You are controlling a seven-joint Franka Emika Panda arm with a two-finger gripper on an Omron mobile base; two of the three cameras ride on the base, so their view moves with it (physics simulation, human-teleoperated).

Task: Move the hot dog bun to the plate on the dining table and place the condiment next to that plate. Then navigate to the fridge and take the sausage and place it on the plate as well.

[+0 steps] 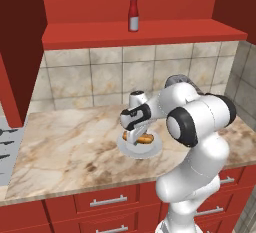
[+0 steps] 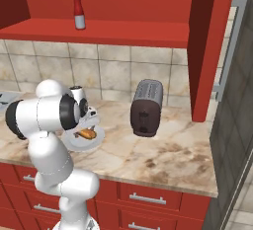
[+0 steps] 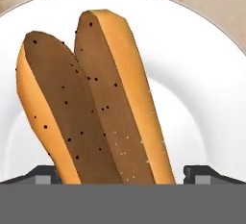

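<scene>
The hot dog bun (image 1: 146, 139) (image 2: 88, 134) (image 3: 96, 98), orange-tan and split lengthwise, lies on a small white plate (image 1: 150, 151) (image 2: 100, 139) (image 3: 206, 98) on the marble counter. My gripper (image 1: 137, 138) (image 2: 85, 128) (image 3: 124, 175) hangs just above it, open, with one fingertip on either side of the bun's near end and not touching it. The condiment (image 1: 133, 14) (image 2: 78, 13), a red bottle with a pale label, stands upright on the red shelf above the tiled wall. At the far right rises a grey tiled wall. The yellow-rimmed plate, the dining table and the sausage are out of view.
A dark toaster (image 2: 147, 108) stands on the counter right of the white plate. A stove edge (image 1: 5, 147) borders the counter on the left. Red wall cabinets (image 2: 212, 41) hang at both ends of the shelf. Red drawers (image 1: 107, 201) run below the counter.
</scene>
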